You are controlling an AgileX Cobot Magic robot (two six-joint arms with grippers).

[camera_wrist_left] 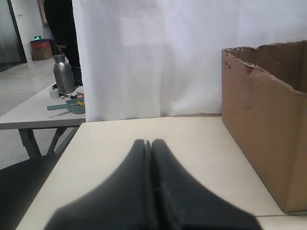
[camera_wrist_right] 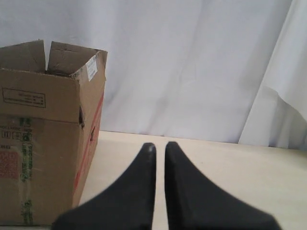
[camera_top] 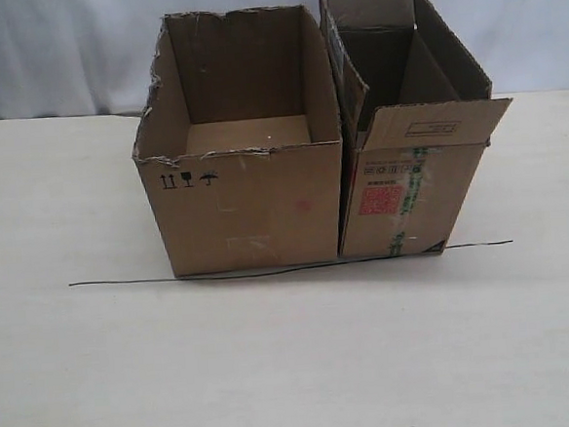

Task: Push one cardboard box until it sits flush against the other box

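The cardboard box (camera_top: 410,195), narrow and tall with raised flaps, a red label and green-printed tape, stands on the right. Its left side rests against the other box (camera_top: 250,211), which is wider, ragged-rimmed and marked with black symbols. Neither gripper shows in the exterior view. My left gripper (camera_wrist_left: 150,142) is shut and empty, low over the table, with the other box (camera_wrist_left: 268,134) off to one side and apart from it. My right gripper (camera_wrist_right: 160,145) is shut but for a thin slit, holds nothing, and hangs clear of the cardboard box (camera_wrist_right: 43,143).
A thin black line (camera_top: 123,281) runs across the table (camera_top: 295,369) along the boxes' front edges. A white curtain (camera_top: 58,53) hangs behind. Beyond the table's left end stands a side table (camera_wrist_left: 29,115) with a metal bottle (camera_wrist_left: 63,73) and a teal tray (camera_wrist_left: 72,105).
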